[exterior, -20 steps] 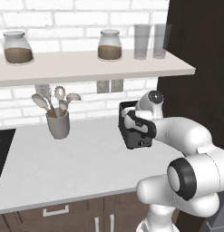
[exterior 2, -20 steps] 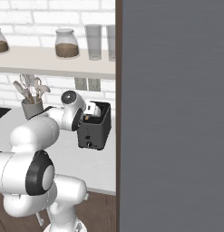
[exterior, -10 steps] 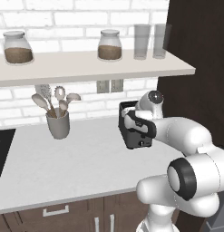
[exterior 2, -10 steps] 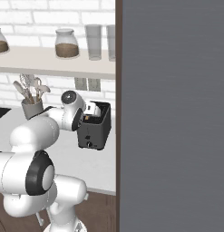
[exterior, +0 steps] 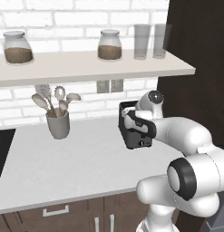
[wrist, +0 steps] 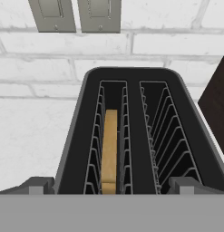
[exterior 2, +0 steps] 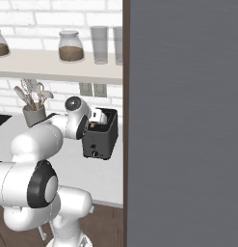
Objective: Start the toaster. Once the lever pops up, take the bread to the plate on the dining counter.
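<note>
End effector (wrist: 111,192) above toaster (wrist: 131,136), released | bread (wrist: 109,149) in left slot | white counter (exterior: 63,163), brick wall (exterior: 86,18)

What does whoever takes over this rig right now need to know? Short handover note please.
Gripper: fingers spread wide, holding nothing, poised directly over the toaster, one tip near each side of it.
Toaster: on the white counter under the brick wall, right of the utensil cup.
Bread: sits on edge, deep in the left slot in the hand view; the other slot has none.
Done: arm is at the toaster. Whether the lever has been pressed can't be told.
Left: start it if needed, wait for the pop, lift the bread, carry it to the plate.
</note>
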Tool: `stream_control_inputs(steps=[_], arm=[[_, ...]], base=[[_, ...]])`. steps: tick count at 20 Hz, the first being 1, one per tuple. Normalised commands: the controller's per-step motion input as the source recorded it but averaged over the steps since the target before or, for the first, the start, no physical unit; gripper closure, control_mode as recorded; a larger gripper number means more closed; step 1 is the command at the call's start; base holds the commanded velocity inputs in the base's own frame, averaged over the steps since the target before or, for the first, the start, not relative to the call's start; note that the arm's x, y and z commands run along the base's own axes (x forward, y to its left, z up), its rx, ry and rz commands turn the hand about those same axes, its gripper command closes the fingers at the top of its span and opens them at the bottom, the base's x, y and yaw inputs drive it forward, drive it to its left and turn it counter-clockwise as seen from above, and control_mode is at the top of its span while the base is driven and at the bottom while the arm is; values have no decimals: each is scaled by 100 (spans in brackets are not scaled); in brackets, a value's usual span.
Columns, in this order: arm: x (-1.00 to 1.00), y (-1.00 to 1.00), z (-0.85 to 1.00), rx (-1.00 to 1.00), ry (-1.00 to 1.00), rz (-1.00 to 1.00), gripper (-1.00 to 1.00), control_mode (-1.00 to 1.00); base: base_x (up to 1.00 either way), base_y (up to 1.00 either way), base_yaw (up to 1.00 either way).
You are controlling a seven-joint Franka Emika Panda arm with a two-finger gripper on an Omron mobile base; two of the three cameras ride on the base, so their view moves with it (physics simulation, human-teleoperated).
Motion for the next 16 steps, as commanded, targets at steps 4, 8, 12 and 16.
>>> stream_control_inputs(steps=[4,8,12,16], arm=[[0,0,0,0,0,0,-100,-100],[0,0,0,0,0,0,-100,-100],[0,0,0,0,0,0,-100,-100],[0,0,0,0,0,0,-100,-100]], base=[[0,0,0],[0,0,0],[0,0,0],[0,0,0]])
